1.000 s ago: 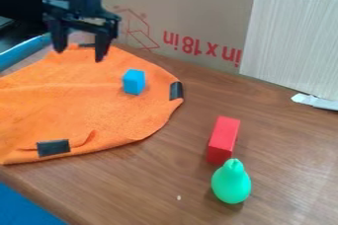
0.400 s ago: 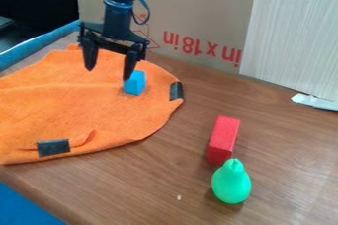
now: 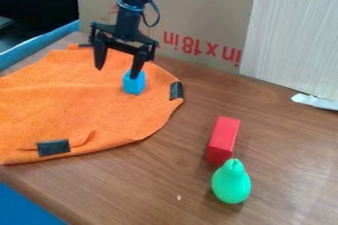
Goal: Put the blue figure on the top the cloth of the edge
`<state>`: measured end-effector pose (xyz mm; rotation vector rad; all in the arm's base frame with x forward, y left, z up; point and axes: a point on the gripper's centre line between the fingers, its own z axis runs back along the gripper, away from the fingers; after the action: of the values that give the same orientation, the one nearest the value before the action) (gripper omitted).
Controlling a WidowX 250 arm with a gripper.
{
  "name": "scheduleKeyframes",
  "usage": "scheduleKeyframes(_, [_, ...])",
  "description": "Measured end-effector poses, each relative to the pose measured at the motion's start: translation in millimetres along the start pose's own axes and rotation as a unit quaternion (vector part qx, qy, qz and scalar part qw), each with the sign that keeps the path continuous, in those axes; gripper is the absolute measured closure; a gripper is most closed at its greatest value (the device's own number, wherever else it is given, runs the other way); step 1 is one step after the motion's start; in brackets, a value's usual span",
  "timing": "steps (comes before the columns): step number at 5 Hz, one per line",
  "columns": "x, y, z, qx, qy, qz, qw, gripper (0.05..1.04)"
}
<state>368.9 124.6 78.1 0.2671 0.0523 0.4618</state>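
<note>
Red block (image 3: 223,140), green pear (image 3: 231,182): on table (image 3: 145,189), off orange cloth's (image 3: 86,115) right edge. Blue block (image 3: 134,86): on cloth. Gripper (image 3: 117,73): spread wide, empty

The fixed camera looks down at a slant on the wooden table (image 3: 145,184) from above its near side, facing the gripper (image 3: 117,73) and, beyond the jaws, the upright cardboard (image 3: 198,7). It stands back far enough to take in the orange cloth (image 3: 72,115) below and around the jaws, cut by the picture's left edge. The green pear (image 3: 231,185) sits nearer the lens than the jaws, toward the picture's lower right.
</note>
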Motion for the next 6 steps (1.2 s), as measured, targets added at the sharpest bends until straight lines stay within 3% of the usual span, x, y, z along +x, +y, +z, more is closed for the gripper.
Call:
scheduleKeyframes(3, [9,-5,-6,0.004,0.019,0.018,0.9996,0.084])
scheduleKeyframes(6, [-7,-17,8,-0.036,0.026,0.006,0.9990,0.084])
